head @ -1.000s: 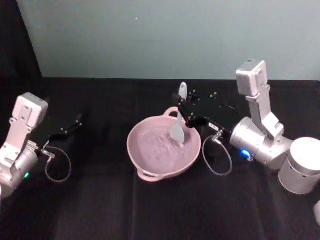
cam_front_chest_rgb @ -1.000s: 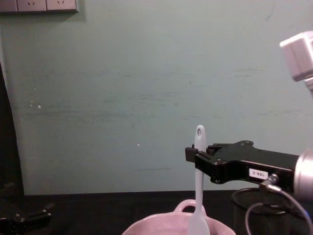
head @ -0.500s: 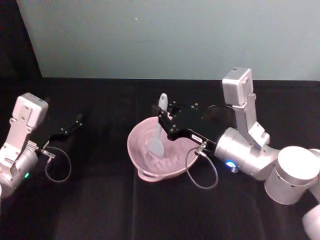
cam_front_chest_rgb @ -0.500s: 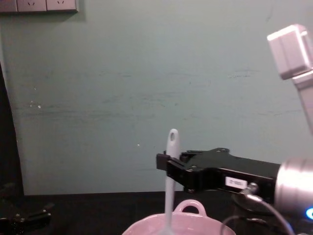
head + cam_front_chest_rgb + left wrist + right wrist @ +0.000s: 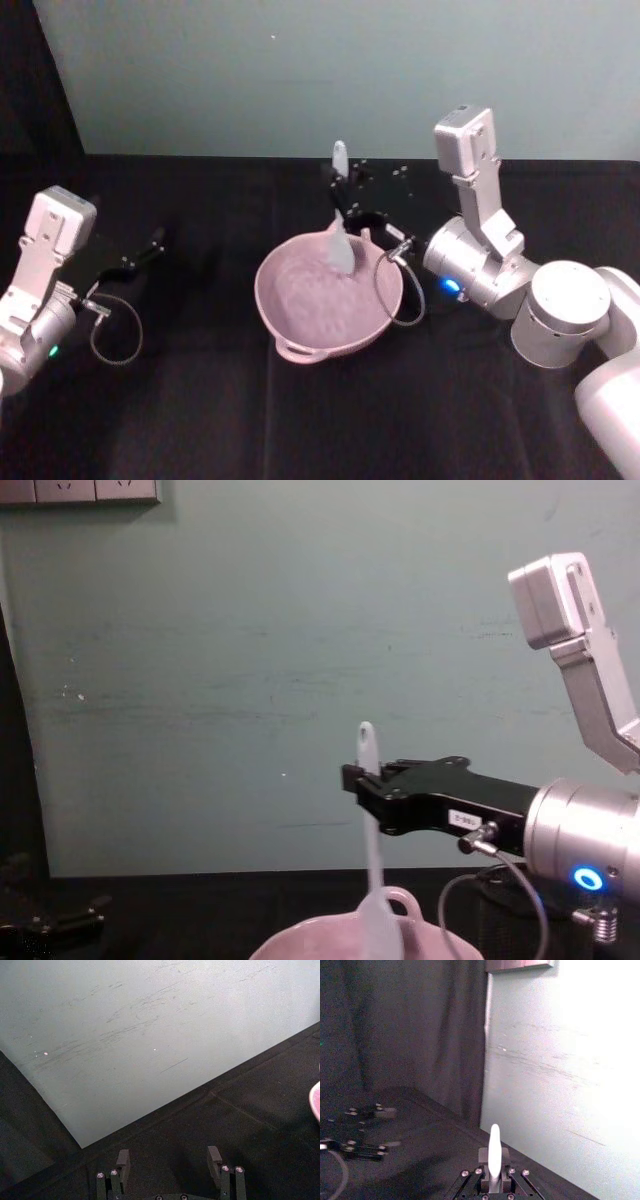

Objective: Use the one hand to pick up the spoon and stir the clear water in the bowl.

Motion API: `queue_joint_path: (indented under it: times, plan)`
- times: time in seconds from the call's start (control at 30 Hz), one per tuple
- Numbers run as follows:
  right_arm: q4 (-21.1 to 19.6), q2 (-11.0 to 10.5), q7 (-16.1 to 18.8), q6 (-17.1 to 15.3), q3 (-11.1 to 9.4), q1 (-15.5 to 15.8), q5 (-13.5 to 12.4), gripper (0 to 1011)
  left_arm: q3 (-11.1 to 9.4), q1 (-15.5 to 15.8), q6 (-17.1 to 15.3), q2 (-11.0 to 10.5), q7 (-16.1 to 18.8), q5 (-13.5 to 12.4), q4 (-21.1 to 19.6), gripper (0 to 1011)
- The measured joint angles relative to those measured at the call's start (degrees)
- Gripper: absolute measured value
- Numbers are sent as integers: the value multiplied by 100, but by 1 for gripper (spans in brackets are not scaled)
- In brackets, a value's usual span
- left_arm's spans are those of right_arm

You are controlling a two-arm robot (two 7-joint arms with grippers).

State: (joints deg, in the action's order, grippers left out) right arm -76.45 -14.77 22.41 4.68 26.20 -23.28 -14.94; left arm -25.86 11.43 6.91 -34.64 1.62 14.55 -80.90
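The pale pink bowl [image 5: 300,310] sits mid-table; its rim and loop handle [image 5: 403,904] show at the bottom of the chest view. The white spoon [image 5: 341,235] stands almost upright, blade down inside the bowl near its far rim, holed tip up. My right gripper [image 5: 345,203] reaches in from the right and is shut on the spoon's handle [image 5: 368,780]; the right wrist view shows the handle [image 5: 494,1152] clamped between the fingers. My left gripper [image 5: 152,243] is parked at the far left of the table, open and holding nothing [image 5: 168,1159].
A black cloth [image 5: 200,400] covers the table, with a teal wall [image 5: 250,80] close behind it. The right arm's cable loop [image 5: 400,295] hangs by the bowl's right rim. The bowl's edge [image 5: 316,1102] shows in the left wrist view.
The right gripper has swept the spoon through the bowl: from the right side to the left-centre, and now to the far middle. The left arm has not moved.
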Motion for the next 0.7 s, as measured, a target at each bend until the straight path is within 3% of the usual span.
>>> queue_joint_path:
  times: [0.2,0.47,0.7]
  plan:
    - [41,-111,-21,-68,-150,-11,93,129,0,0,0,0,0,0,0,1011]
    - [-619,-427,237,-397,-310,431,-117,129,0,0,0,0,0,0,0,1011]
    - [-1193,-558,466,-529,-185,810,-374,127,0,0,0,0,0,0,0,1011]
